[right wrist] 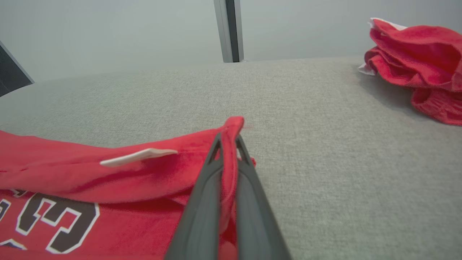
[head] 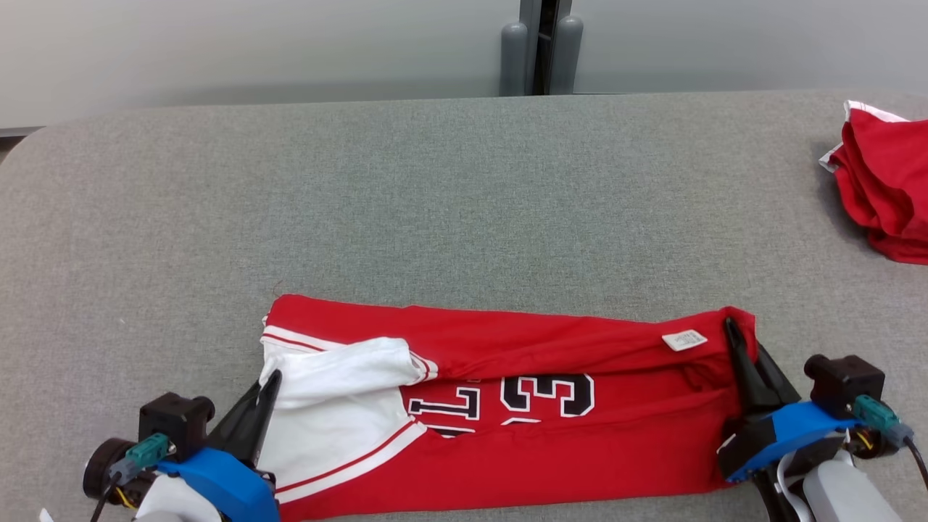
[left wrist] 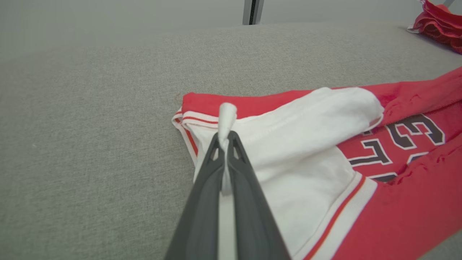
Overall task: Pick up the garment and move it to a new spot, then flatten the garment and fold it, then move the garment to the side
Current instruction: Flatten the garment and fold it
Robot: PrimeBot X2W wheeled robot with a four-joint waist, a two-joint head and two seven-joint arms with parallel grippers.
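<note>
Left hand (head: 271, 378) has its fingers pressed together on a fold of the white sleeve (head: 341, 406) at one end of the garment (head: 565, 449). Right hand (head: 731, 328) pinches the red edge at the opposite end. Between the two hands, the garment, a red jersey with dark numerals, lies folded lengthwise on the grey worktop (head: 435, 203). A white label (head: 684, 340) sits just inboard of the right hand. A second red cloth (head: 888, 188) lies well beyond the right hand, apart from the garment.
</note>
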